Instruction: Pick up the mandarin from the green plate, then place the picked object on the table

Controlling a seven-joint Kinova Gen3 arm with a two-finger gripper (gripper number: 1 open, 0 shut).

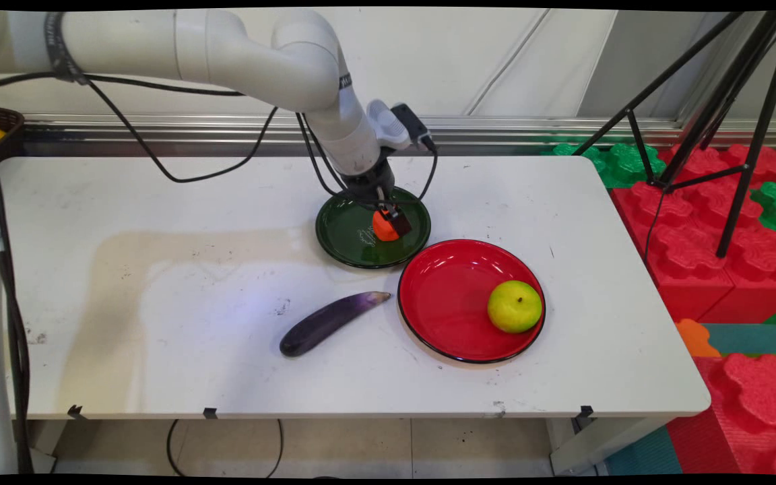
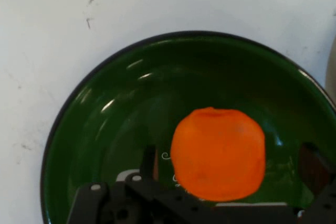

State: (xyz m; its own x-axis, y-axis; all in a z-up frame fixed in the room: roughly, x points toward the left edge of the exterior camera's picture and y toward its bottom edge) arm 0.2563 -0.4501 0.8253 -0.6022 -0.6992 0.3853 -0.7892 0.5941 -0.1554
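A small orange fruit [image 1: 384, 228] lies in a dark green plate [image 1: 347, 237] near the table's middle back. My gripper [image 1: 389, 221] reaches down into that plate and straddles the fruit. In the hand view the orange fruit [image 2: 218, 153] sits between the two black fingers [image 2: 150, 162], with a gap showing on each side, so the gripper [image 2: 231, 169] is open around it. The green plate [image 2: 126, 103] fills most of that view.
A red plate [image 1: 445, 303] stands just right of and nearer than the green one, holding a yellow-green round fruit [image 1: 514, 306]. A purple eggplant [image 1: 331, 322] lies on the table left of the red plate. Red and green foam blocks [image 1: 698, 229] and a tripod [image 1: 731, 135] stand beyond the right edge.
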